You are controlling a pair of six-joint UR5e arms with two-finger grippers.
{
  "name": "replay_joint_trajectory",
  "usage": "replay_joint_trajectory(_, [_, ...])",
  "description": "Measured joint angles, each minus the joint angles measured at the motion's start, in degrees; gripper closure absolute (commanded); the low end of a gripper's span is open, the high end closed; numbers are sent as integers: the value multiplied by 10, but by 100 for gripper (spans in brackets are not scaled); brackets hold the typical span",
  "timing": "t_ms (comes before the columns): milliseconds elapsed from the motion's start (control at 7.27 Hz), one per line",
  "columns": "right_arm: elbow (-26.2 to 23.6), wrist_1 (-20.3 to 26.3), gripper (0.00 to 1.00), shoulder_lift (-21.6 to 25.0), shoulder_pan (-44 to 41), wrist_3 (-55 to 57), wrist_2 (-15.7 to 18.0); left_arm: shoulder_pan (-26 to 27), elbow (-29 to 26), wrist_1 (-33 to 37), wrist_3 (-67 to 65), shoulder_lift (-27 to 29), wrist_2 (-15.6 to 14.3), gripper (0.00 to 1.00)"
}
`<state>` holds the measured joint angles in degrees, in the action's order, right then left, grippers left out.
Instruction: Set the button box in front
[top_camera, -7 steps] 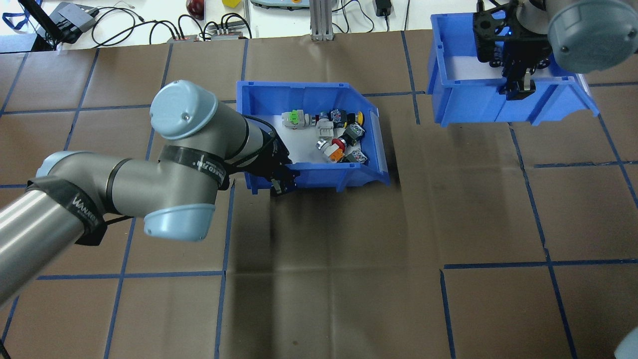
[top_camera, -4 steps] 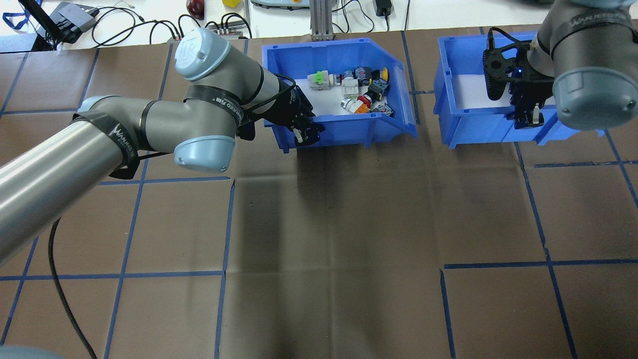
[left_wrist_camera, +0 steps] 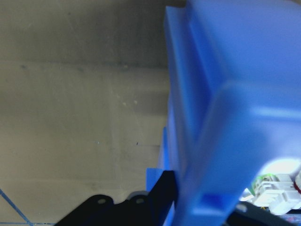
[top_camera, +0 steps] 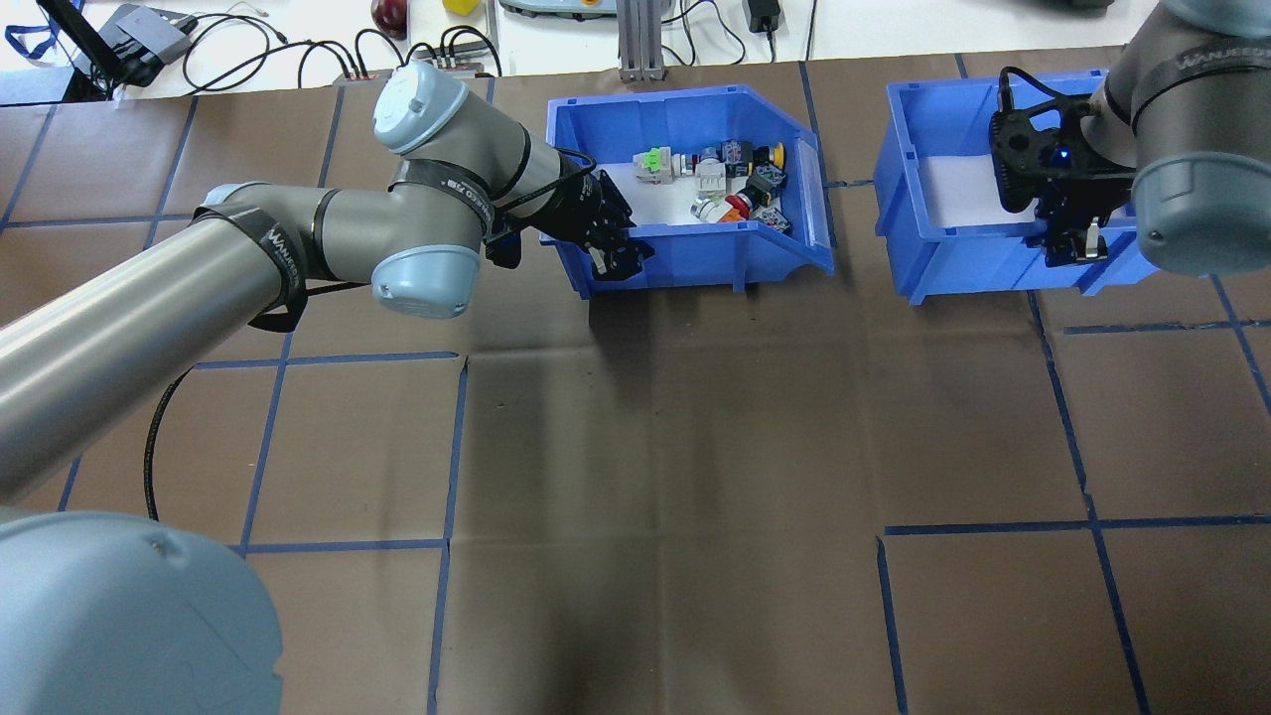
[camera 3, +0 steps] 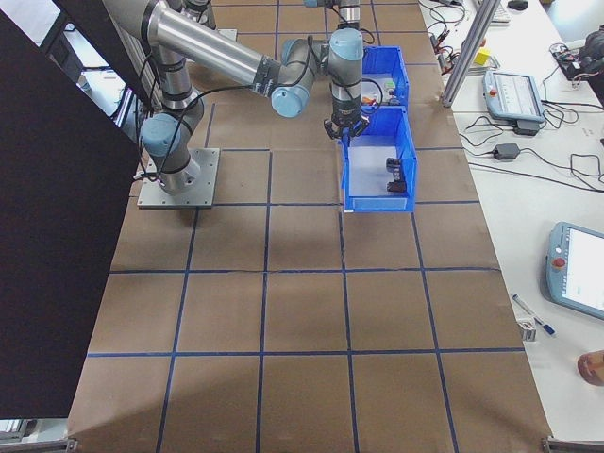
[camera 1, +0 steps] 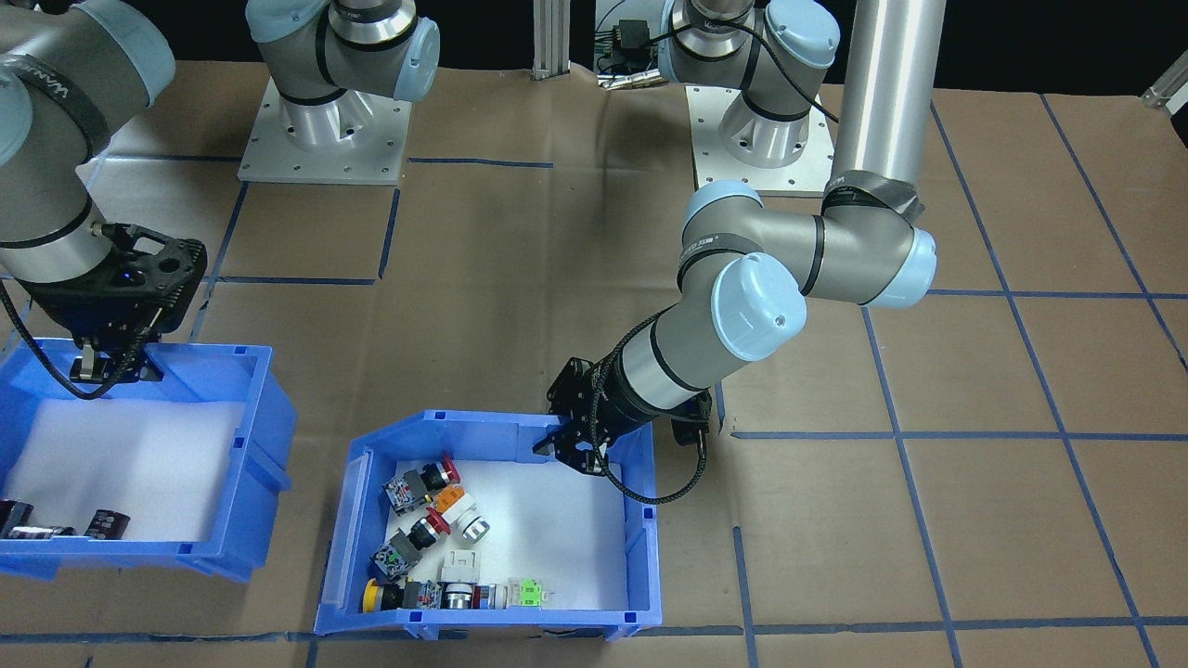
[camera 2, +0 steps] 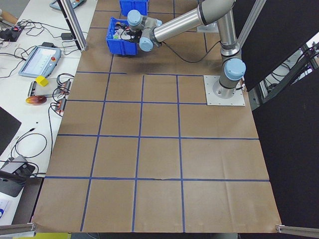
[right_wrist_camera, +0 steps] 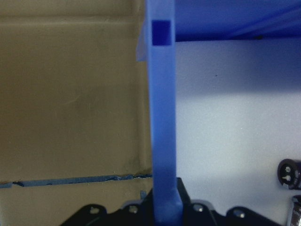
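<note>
The button box [top_camera: 695, 263] is a blue bin with a white liner and colourful push-buttons [top_camera: 730, 184] heaped at one end. It stands far out from the robot, near the table's far edge [camera 1: 464, 620]. My left gripper [top_camera: 611, 253] is shut on its robot-side wall, near a corner [camera 1: 566, 450]. The left wrist view shows that blue wall [left_wrist_camera: 225, 94] between the fingers. My right gripper [top_camera: 1072, 246] is shut on the robot-side wall of a second blue bin [top_camera: 973, 268], whose wall [right_wrist_camera: 162, 117] runs between the fingers.
The second bin [camera 1: 139, 552] holds black capacitors [camera 1: 56, 529] and stands close beside the button box. Cables and devices [top_camera: 298, 50] and an aluminium post [top_camera: 640, 40] lie beyond the far edge. Both arm bases [camera 1: 325, 139] stand on the robot side.
My left gripper has carried the button box away from the robot and to the right, up to the far edge. The right gripper has shifted the second bin slightly and brought it lower.
</note>
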<state>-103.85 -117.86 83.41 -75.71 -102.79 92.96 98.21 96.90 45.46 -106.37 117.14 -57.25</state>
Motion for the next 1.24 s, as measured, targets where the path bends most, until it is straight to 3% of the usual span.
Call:
replay_joint_trajectory(413, [0, 0, 95, 0, 1, 1, -1, -3, -6, 1, -1, 11, -21, 99])
replay_joint_trajectory(688, [-1, 0, 95, 2, 0, 3, 0, -3, -9, 2, -1, 16, -28, 76])
replay_joint_trajectory(826, [-3, 1, 95, 6, 0, 4, 0, -3, -10, 2, -2, 16, -29, 46])
replay_joint_trajectory(963, [-7, 1, 95, 11, 0, 5, 0, -3, -10, 2, -1, 16, -30, 2])
replay_joint_trajectory(1239, [-25, 0, 95, 25, 0, 6, 0, -1, -7, 4, 3, 12, -32, 2])
